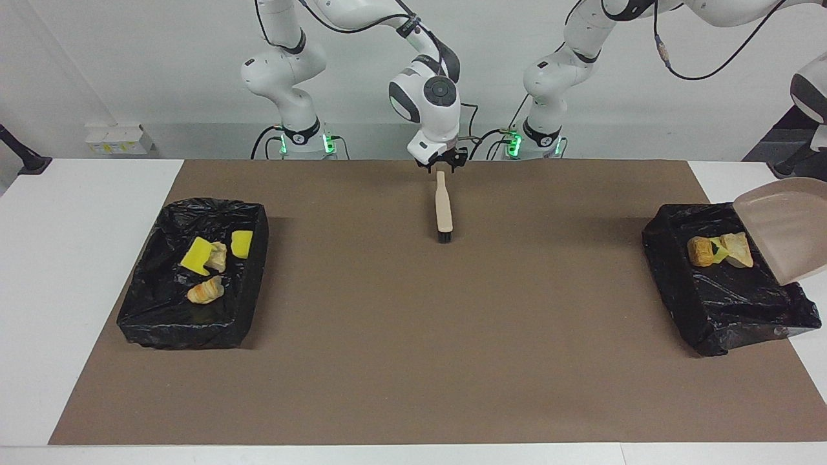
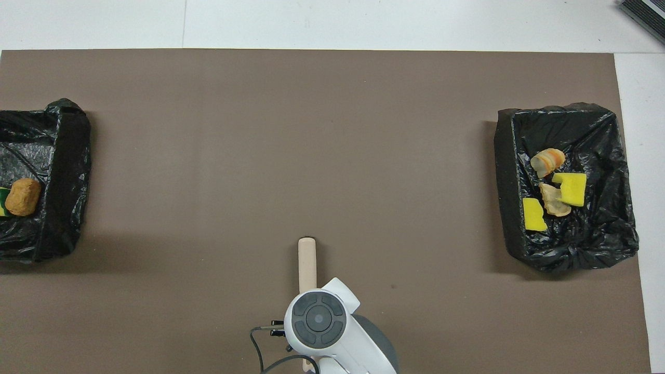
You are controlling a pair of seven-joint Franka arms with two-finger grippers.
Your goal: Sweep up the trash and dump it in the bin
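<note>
The right gripper (image 1: 443,164) hangs over the mat (image 1: 413,361) at twelve o'clock in the facing view, midway between the two arm bases. Its jaws stand parted and hold nothing. The brush (image 1: 443,208) lies flat on the mat directly at its six o'clock, with the handle end just under the fingertips and apart from them, and the dark bristles at the end farther from the robots.

All of the trash (image 1: 207,266) sits in two black-lined bins, well apart from this gripper. In the facing view, four pieces lie at about eight o'clock from it, in the bin at the right arm's end (image 1: 187,332): two yellow wedges, a pale lump touching one of them, and an orange-brown bread-like piece a little farther from the robots. At about four o'clock from it, the other three pieces (image 1: 718,249) lie bunched together in the bin at the left arm's end (image 1: 717,323): an orange-brown piece, a yellow scrap and a pale lump.

The dustpan (image 1: 783,227) is raised and steeply tipped over that second bin, at the three o'clock edge of the facing view, with nothing in it. The left gripper is past the frame edge there; it is closed, but what it grips cannot be seen. Only bare mat lies between the brush and either bin.
</note>
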